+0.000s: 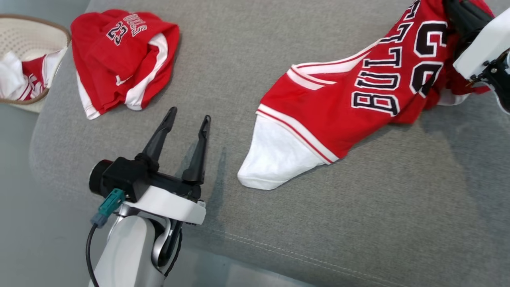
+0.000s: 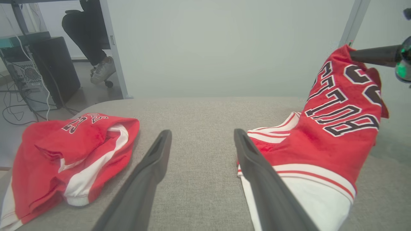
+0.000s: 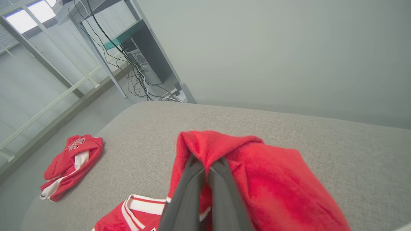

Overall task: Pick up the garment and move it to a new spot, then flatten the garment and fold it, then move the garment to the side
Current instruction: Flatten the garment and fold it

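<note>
Grey upholstered cushion [image 1: 358, 223] spreads under both our arms, and the work on it is barely past its first step. Our right gripper [image 3: 205, 163] is clenched on a bunched fold of the red Bulls garment [image 1: 358, 99], fingers pressed together with cloth draped over their tips. From that grip the garment hangs down and away, its lettered panel sloping to the cushion and its white hem [image 1: 275, 159] lying on the fabric just to the right of our left gripper [image 1: 190, 114]. Bunched as it is, we can still tell that it is a jersey top.

Our left gripper is released, its fingers spread and holding nothing, poised low over bare cushion. Beyond it and to its left sits a second red garment [image 1: 119, 59], loosely folded into a bundle. Farther left again a pale basket [image 1: 28, 44] holds more red and white cloth [image 1: 24, 77].

We judge the pick-up done and the carry to a new spot under way, since one end is raised while the other drags. Setting it down, flattening, folding and moving it aside are all left to do.
</note>
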Controlling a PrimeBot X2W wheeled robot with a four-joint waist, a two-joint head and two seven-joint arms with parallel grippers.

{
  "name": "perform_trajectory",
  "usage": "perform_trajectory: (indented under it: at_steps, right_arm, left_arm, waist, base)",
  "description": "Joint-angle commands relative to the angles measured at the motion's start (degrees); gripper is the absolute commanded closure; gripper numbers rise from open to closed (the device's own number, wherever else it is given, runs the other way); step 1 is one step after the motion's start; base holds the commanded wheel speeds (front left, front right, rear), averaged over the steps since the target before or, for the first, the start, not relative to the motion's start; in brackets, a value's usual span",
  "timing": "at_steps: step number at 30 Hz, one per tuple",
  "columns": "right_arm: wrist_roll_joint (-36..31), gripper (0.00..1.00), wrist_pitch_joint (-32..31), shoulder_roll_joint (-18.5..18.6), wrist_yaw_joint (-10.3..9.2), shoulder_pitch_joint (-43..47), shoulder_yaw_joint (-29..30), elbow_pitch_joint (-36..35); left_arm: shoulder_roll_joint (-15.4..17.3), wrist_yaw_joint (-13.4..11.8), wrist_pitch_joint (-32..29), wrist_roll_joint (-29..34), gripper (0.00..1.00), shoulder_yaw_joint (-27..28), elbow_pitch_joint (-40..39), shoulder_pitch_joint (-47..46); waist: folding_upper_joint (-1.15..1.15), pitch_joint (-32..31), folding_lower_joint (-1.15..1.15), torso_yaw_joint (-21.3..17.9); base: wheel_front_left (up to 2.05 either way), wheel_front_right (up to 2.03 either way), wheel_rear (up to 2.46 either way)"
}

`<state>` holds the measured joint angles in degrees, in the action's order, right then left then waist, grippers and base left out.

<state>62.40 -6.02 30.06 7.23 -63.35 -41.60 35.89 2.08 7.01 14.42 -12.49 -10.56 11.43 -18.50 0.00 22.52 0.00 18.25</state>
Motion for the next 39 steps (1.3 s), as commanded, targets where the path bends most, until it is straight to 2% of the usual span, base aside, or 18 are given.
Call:
perform_trajectory:
  at_steps: [1, 2, 3, 9, 15, 18, 21, 24, 29, 32, 36, 39]
  right_arm:
    - [-1.1, 0.96, 1.2, -0.2, 0.25, -0.3, -0.5, 0.0]
    - [-1.3, 0.23, 2.3, -0.8, 0.25, -0.5, -1.1, 1.6]
    - [-1.3, 0.00, 3.5, -1.4, 0.25, -0.6, -1.5, 3.3]
    - [-5.1, 0.00, 12.7, -1.5, 0.25, -1.1, -5.4, 8.1]
    - [-7.2, 0.00, 19.9, 0.4, 0.25, 1.5, -7.2, 5.7]
    - [-11.0, 0.00, 20.9, 1.7, 0.25, 3.5, -4.7, 3.5]
    - [-19.5, 0.00, 21.0, 2.1, 0.25, 7.4, 4.9, -1.6]
    - [-29.2, 0.00, 21.0, -0.7, 0.25, 15.8, 15.6, -8.6]
    - [-42.9, 0.00, 21.0, -9.1, 0.25, 32.7, 29.1, -20.8]
    - [-48.2, 0.00, 21.0, -13.9, 0.25, 41.0, 32.5, -26.2]
    - [-51.6, 0.00, 21.0, -19.1, 0.25, 49.2, 35.2, -30.2]
    - [-52.6, 0.00, 21.0, -21.0, 0.25, 52.3, 36.1, -31.6]
  left_arm:
    - [0.8, 0.1, 0.6, -0.5, 0.00, 1.3, -1.2, -1.9]
    - [0.8, 0.1, 0.6, -1.0, 0.00, 0.6, -1.2, -2.2]
    - [0.8, 0.1, 0.6, -1.2, 0.00, 0.0, -1.0, -2.5]
    - [0.8, -0.5, 0.6, -1.3, 0.00, -0.6, -0.8, -3.5]
    - [0.8, -0.6, 0.6, 0.7, 0.00, 2.5, -0.7, -2.7]
    - [0.8, -0.5, 0.6, 1.7, 0.00, 4.0, -0.7, -1.9]
    - [1.2, -0.3, 0.6, 2.6, 0.00, 5.4, -0.8, -1.2]
    - [1.6, -0.3, 0.6, 3.3, 0.00, 6.8, -0.8, -0.3]
    - [2.3, -0.3, 0.6, 4.2, 0.00, 9.2, -0.9, 1.8]
    - [2.6, -0.3, 0.6, 4.6, 0.00, 10.4, -1.0, 3.5]
    - [2.8, -0.4, 0.6, 5.1, 0.00, 11.5, -1.0, 5.7]
    - [2.8, -0.4, 0.6, 5.2, 0.00, 12.0, -1.0, 6.6]
  waist:
    - [0.00, 1.7, 0.00, 1.7]
    - [0.00, 1.9, 0.00, 2.0]
    - [0.00, 2.1, 0.00, 2.2]
    - [0.00, 2.1, 0.00, 1.3]
    - [0.00, 0.3, 0.00, -1.8]
    - [0.00, -0.9, 0.00, -3.6]
    - [0.00, -1.8, 0.00, -5.6]
    - [0.00, -3.2, 0.00, -7.4]
    - [0.00, -6.2, 0.00, -9.6]
    - [0.00, -7.8, 0.00, -10.8]
    - [0.00, -10.0, 0.00, -12.1]
    - [0.00, -11.0, 0.00, -12.6]
  base:
    - [0.00, 0.00, 0.00]
    - [0.00, 0.00, 0.00]
    - [0.00, 0.00, 0.00]
    - [0.00, 0.00, 0.00]
    - [0.00, 0.00, 0.00]
    - [0.00, 0.00, 0.00]
    - [0.00, 0.00, 0.00]
    - [0.00, 0.00, 0.00]
    - [0.00, 0.00, 0.00]
    - [0.00, 0.00, 0.00]
    - [0.00, 0.00, 0.00]
    - [0.00, 0.00, 0.00]
